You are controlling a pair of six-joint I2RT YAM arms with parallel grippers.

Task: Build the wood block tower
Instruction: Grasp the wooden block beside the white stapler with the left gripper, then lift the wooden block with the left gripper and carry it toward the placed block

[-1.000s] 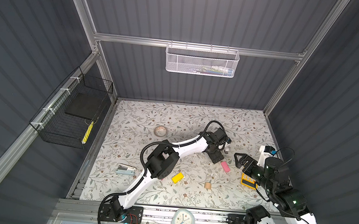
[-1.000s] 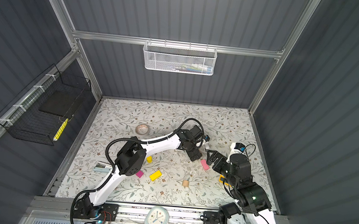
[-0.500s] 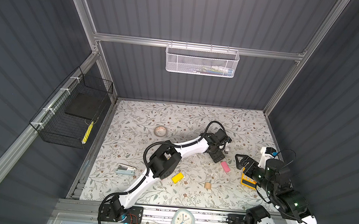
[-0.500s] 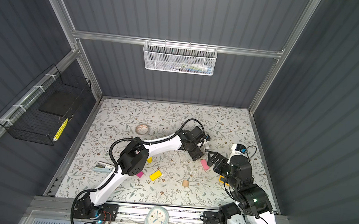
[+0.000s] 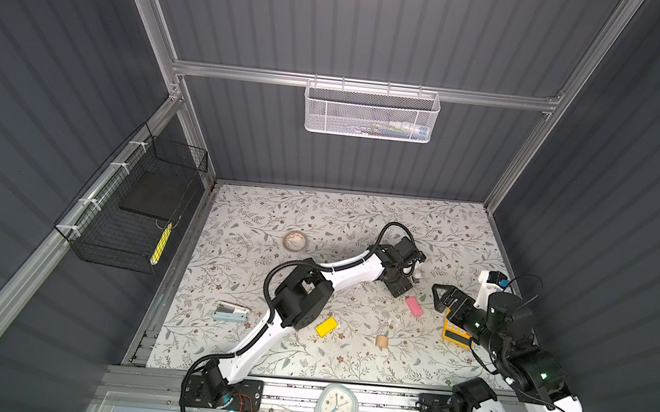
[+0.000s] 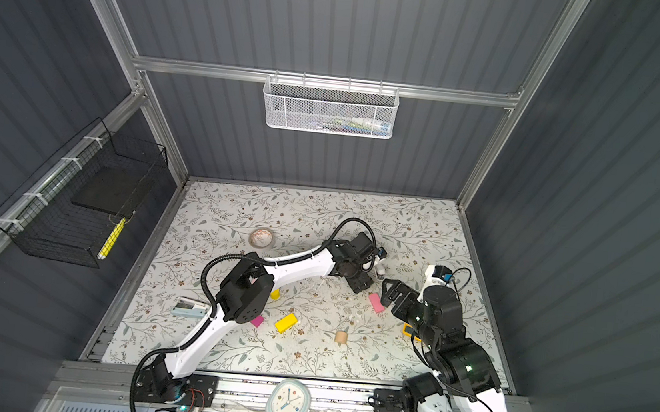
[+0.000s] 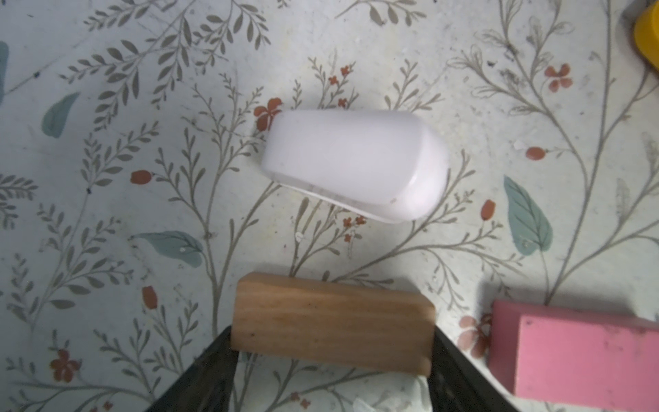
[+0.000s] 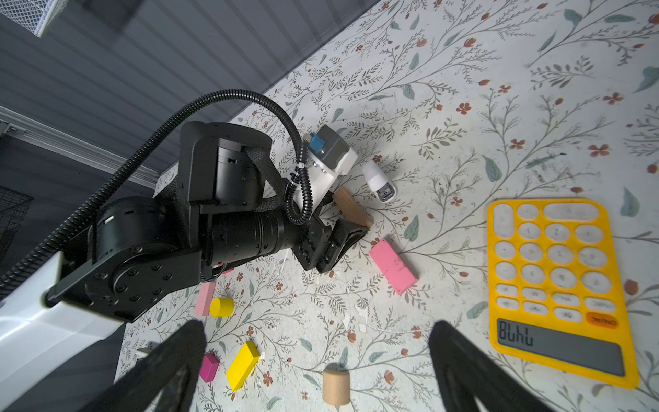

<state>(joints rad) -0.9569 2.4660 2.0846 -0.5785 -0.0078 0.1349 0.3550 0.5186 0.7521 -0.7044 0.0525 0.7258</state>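
- The left jaws have drawn narrower; part-open, they press on both ends of the tan bar (image 7: 331,321), low over the tabletop (image 5: 277,218).
- The right jaws hang spread wide, empty.
- The calculator (image 8: 556,285) lies outside one right jaw.
- The pink bar (image 8: 392,265) lies just beside the left jaws.
- A small white thing lies just beyond the left jaws' tips.
- The yellow bar (image 8: 244,365) and tan cylinder (image 8: 336,387) lie near the right jaws.

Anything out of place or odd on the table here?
Nothing is stacked yet: the wood blocks lie scattered. Two non-blocks sit among them: a small white tapered thing close beside the tan wooden bar, not touching, and a flat yellow-orange calculator. White flecks litter the floral mat.
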